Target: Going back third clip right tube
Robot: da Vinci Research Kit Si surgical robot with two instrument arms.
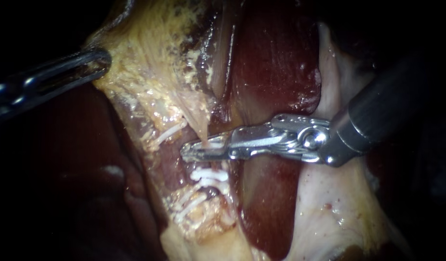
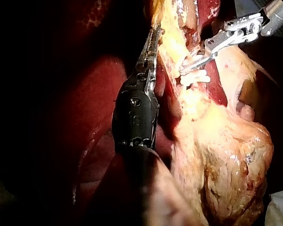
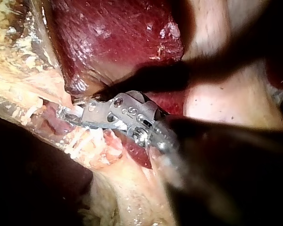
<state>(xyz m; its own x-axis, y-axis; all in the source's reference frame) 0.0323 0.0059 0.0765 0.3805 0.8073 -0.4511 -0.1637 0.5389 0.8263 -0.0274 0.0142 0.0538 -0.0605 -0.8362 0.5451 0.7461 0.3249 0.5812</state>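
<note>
My right instrument (image 1: 191, 152) comes in from the right, its jaws slightly open around the thin pinkish right tube (image 1: 202, 133). A white clip (image 1: 214, 144) lies between them on the tube. Just below the jaws, two more white clips (image 1: 211, 176) sit on the same tube. My left instrument (image 1: 101, 62) enters from the upper left, shut on the yellowish gallbladder tissue (image 1: 145, 53) and holding it taut. In the left wrist view the left instrument (image 2: 153, 37) lies along that tissue, and the right instrument (image 2: 191, 66) straddles the tube above the clips (image 2: 195, 79).
Dark red liver (image 1: 276, 63) lies behind and right of the tube. A tube to the left also carries white clips (image 1: 172, 131), with more lower down (image 1: 189, 203). Pale fatty tissue (image 1: 324, 208) fills the lower right. Dark red liver (image 2: 226, 155) lies beside my left instrument's shaft.
</note>
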